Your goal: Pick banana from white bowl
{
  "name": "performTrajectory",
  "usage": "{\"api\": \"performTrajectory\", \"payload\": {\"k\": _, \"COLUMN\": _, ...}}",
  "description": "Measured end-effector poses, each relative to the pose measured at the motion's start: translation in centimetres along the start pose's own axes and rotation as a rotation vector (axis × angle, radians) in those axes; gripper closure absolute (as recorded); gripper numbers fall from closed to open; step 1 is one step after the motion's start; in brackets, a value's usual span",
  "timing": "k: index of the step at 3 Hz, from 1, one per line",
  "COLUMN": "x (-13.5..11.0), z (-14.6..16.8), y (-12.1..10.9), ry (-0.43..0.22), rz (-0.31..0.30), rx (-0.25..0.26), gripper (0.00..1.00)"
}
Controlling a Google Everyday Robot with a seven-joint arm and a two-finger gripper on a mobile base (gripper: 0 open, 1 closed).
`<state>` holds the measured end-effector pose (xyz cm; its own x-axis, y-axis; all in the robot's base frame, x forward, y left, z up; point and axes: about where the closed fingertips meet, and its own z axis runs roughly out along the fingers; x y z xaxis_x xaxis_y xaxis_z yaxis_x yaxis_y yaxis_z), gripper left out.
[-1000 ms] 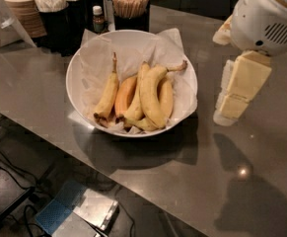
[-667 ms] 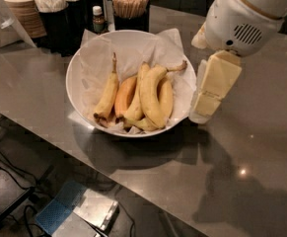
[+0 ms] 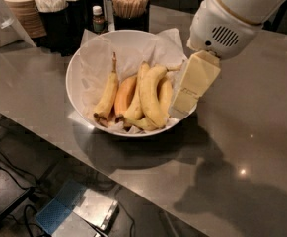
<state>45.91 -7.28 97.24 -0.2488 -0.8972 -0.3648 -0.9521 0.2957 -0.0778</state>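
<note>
Banana: bright yellow, thick, strongly curved. It lies in the right half of the white bowl, stem end toward the far rim, lower end down among the other fruit. It rests on a smaller yellow banana and touches it. Another yellow banana is tucked just beside it on the right.

To its left is an orange-tinted banana. Left again is a slim banana with a long stem pointing away and a dark tip at the near end. Crinkled white paper lines the bowl and stands up above the far rim.

Gripper: a cream-coloured block, tilted, reaching down over the bowl's right rim. Its tip sits just beside the rightmost banana. It is wide open and has hold of nothing. Above it is the arm's white housing, with a slotted vent facing me.

Counter: grey, smooth and glossy. It carries a small bright glint and a dark shadow of bowl and arm on the near side. The bowl sits near the counter's front edge.

Behind the bowl:
- a dark cup of wooden sticks
- a small bottle
- a dark holder with white items
- a stack of brown cups at far left

Below the counter edge the floor is dim. Black cables trail across it, and a flat blue-and-grey object lies there.
</note>
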Motion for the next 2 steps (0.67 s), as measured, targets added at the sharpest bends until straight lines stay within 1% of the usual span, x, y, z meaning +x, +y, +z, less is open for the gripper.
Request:
{"api": "performTrajectory", "payload": {"k": 1, "x": 0.0, "z": 0.0, "y": 0.0, "ry": 0.0, "rz": 0.0, "rx": 0.0, "gripper": 0.0}}
{"api": "performTrajectory", "payload": {"k": 2, "x": -0.27, "z": 0.33, "y": -0.11, "ry": -0.005, "rz": 0.091, "rx": 0.005, "gripper": 0.0}}
